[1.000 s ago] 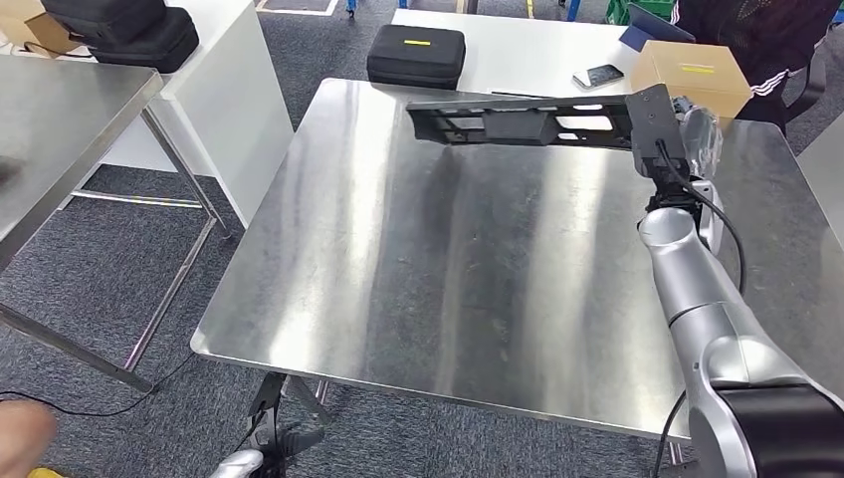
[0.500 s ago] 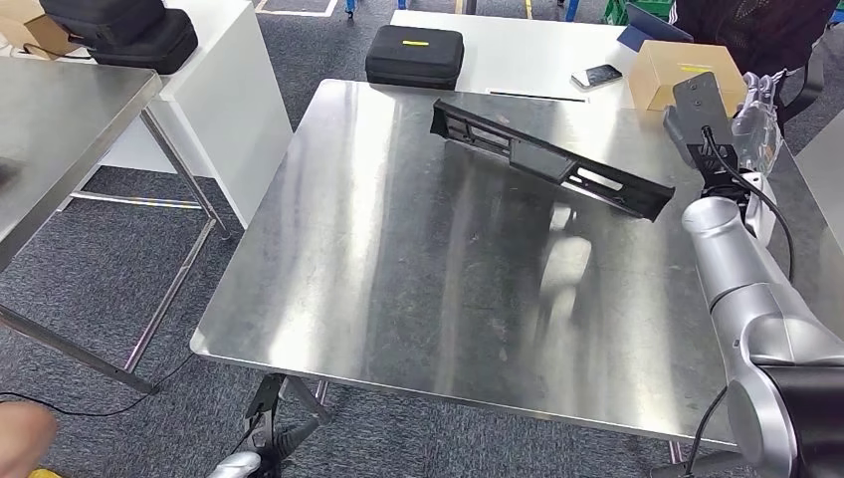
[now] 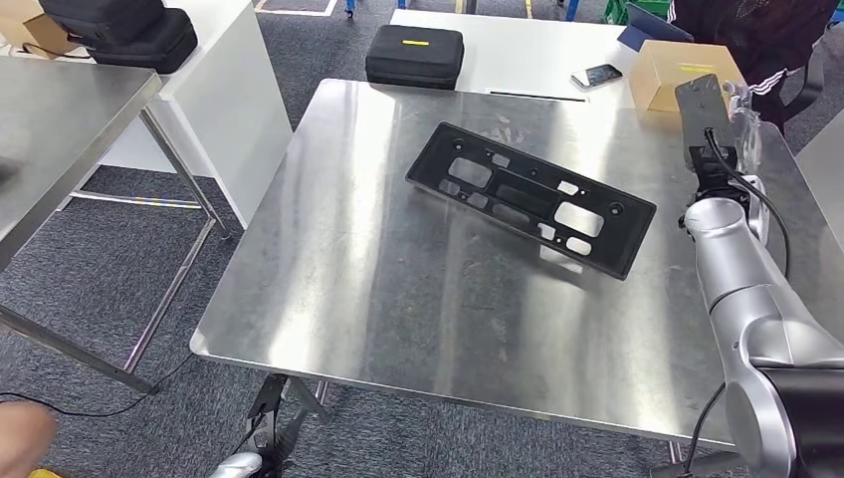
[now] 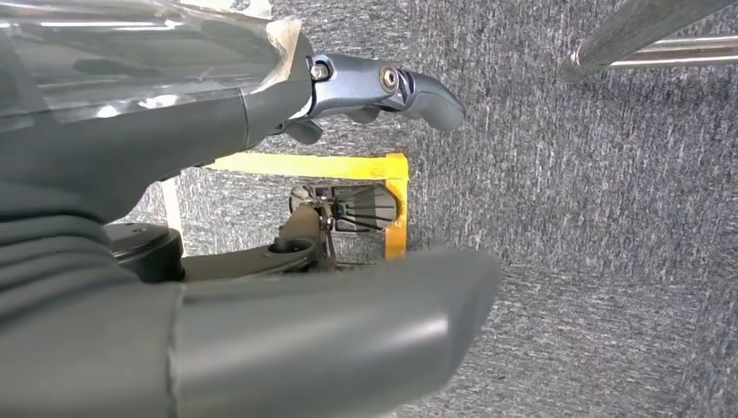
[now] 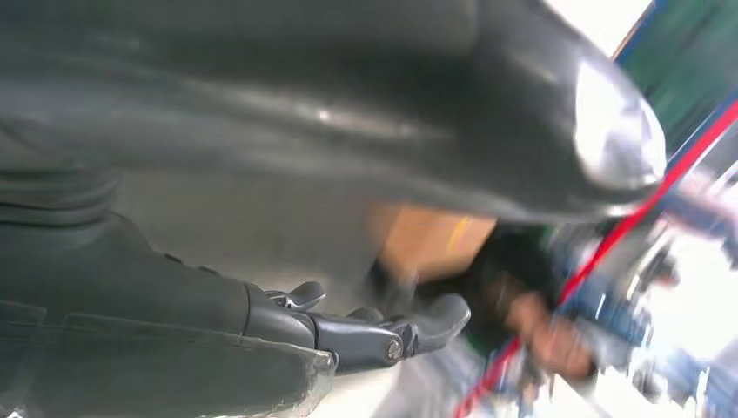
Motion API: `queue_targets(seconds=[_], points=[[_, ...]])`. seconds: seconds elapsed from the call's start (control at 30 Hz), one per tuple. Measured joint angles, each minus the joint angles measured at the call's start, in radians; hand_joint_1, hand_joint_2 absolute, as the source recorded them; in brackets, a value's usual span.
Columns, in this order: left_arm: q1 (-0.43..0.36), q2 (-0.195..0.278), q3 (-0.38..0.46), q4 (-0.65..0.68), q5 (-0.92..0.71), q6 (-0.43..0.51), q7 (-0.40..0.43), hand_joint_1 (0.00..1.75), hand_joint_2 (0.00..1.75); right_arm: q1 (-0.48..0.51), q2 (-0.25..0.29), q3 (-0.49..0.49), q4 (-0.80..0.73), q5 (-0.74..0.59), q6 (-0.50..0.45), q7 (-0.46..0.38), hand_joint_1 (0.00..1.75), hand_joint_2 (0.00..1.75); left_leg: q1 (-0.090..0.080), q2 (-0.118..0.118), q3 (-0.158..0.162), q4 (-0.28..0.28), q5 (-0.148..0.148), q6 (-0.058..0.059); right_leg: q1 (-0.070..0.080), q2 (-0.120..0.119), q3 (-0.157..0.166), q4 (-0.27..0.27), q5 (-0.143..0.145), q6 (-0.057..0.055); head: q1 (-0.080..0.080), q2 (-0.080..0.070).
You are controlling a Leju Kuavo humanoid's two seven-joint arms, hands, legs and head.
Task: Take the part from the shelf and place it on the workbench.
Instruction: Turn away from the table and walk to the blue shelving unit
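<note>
The part [image 3: 530, 196], a long flat black plastic panel with several cut-outs, lies flat and askew on the steel workbench [image 3: 398, 299], near its middle. My right hand [image 3: 748, 121] is raised past the panel's right end, near the bench's back right corner, apart from the part. In the right wrist view my right hand [image 5: 348, 113] has its thumb and dark fingers [image 5: 383, 338] apart with nothing between them. My left hand [image 4: 174, 139] hangs over the grey carpet, its fingers [image 4: 392, 87] spread away from the thumb, holding nothing.
Behind the workbench a white table carries a black case [image 3: 415, 55], a phone [image 3: 597, 76] and a cardboard box [image 3: 687, 72]. A person in dark clothes [image 3: 766, 30] sits at the back right. Another steel table [image 3: 60, 110] is at the left.
My right hand let go of the panel, which dropped from hanging on edge to lying flat on the workbench. The hand drew back to the right and up.
</note>
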Motion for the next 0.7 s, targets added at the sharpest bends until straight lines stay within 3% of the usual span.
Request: queue_targets(seconds=[0.13, 0.6, 0.7], points=[[0.000, 0.001, -0.001, 0.000, 0.006, -0.004, 0.001, 0.00, 0.00, 0.043, 0.023, -0.038, -0.101, -0.155, 0.130, -0.027, 0.00, 0.00, 0.000, -0.001, 0.000, 0.000, 0.000, 0.000, 0.000, -0.001, 0.000, 0.000, 0.000, 0.000, 0.000, 0.000], [0.002, 0.006, -0.007, 0.000, 0.007, -0.005, 0.001, 0.00, 0.00, 0.081, 0.038, -0.065, -0.211, -0.178, 0.139, -0.018, 0.00, 0.00, 0.000, -0.001, -0.001, 0.000, 0.000, 0.000, 0.000, -0.001, 0.000, 0.000, 0.000, 0.000, 0.000, 0.000], [0.002, 0.006, -0.008, 0.000, 0.010, -0.004, 0.000, 0.00, 0.00, 0.085, 0.039, -0.070, -0.218, -0.232, 0.186, -0.020, 0.00, 0.00, 0.000, -0.001, -0.001, 0.000, 0.000, 0.000, 0.000, -0.001, -0.001, 0.000, 0.000, 0.000, 0.000, 0.000]])
